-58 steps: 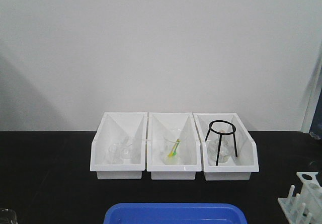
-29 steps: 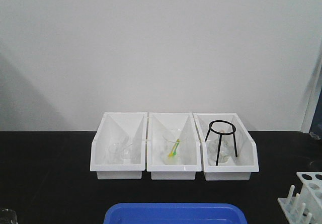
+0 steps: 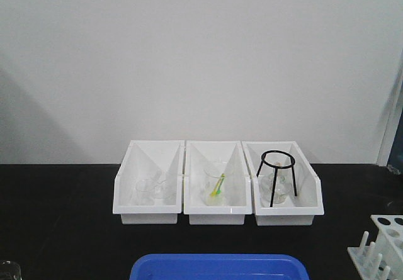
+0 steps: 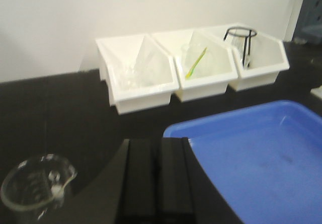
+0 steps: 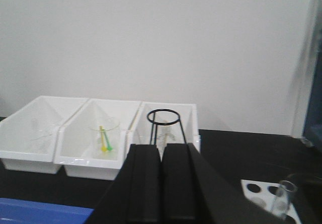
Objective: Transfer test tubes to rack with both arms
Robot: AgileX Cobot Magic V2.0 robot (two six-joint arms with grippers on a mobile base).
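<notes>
In the left wrist view the left claw (image 4: 157, 176) has its two black fingers pressed together, with nothing between them, above the black table (image 4: 60, 108). At its 9 o'clock stands a clear glass beaker (image 4: 35, 186), printed with faint marks too blurred to read; at its 2 o'clock lies the blue tray (image 4: 251, 158). In the right wrist view the right claw (image 5: 161, 181) is likewise closed and empty. At its 4 o'clock, near the frame's lower right corner, sits the white rack (image 5: 261, 191), its top plate of round holes facing up, and one test tube (image 5: 282, 196) stands in it, long axis nearly upright, open mouth at 12 o'clock. Beyond both claws, three white bins (image 3: 217, 182) sit side by side against the wall: the middle one holds a yellow-green stick (image 3: 217, 185) leaning in a glass, the right one a black ring stand (image 3: 277, 176). In the front view the rack (image 3: 381, 245) sits at the lower right edge, pegs upright.
</notes>
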